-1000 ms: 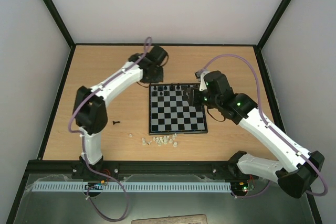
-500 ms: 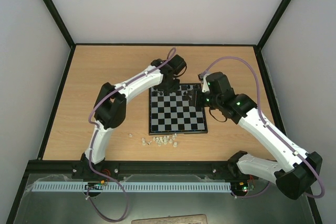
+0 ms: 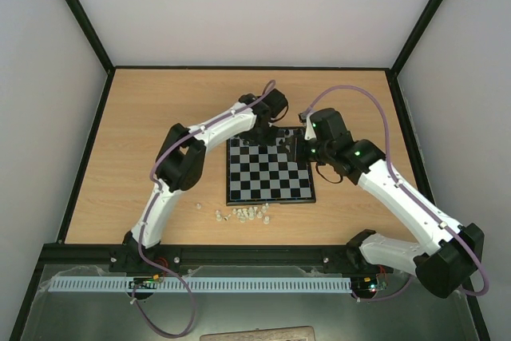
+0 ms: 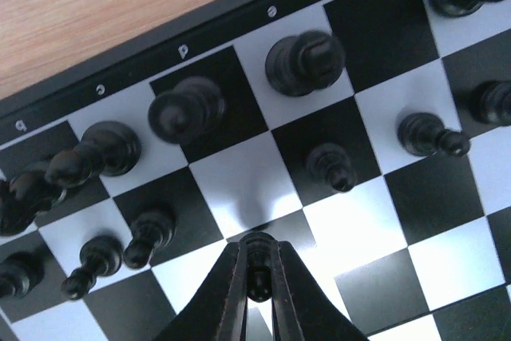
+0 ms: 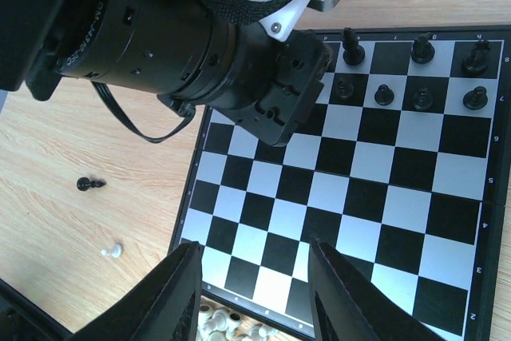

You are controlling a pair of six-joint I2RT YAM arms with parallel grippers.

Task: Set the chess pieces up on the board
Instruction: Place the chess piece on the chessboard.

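Left gripper [image 4: 257,265]: my fingers [image 4: 223,297] clenched, pinching tiny black plastic pawn [image 4: 257,281] over small black-and-pale-grey checkered chessboard [image 4: 263,185]; cannot tell if pawn touches square. Other tiny black plastic chessmen [image 4: 305,61] stand in two rows along board's 12 o'clock edge. Right gripper [image 5: 255,293]: my fingers [image 5: 180,293] spread apart, grasping nothing, hanging above board. One black piece [image 5: 90,184] lies on wooden table [image 5: 80,117] at board's 9 o'clock. Tiny whitish translucent chessmen [image 3: 243,215] cluster at 6 o'clock.

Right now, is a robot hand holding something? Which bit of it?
The left gripper pinches a black piece by its sides, between the fingertips. The right gripper holds nothing.
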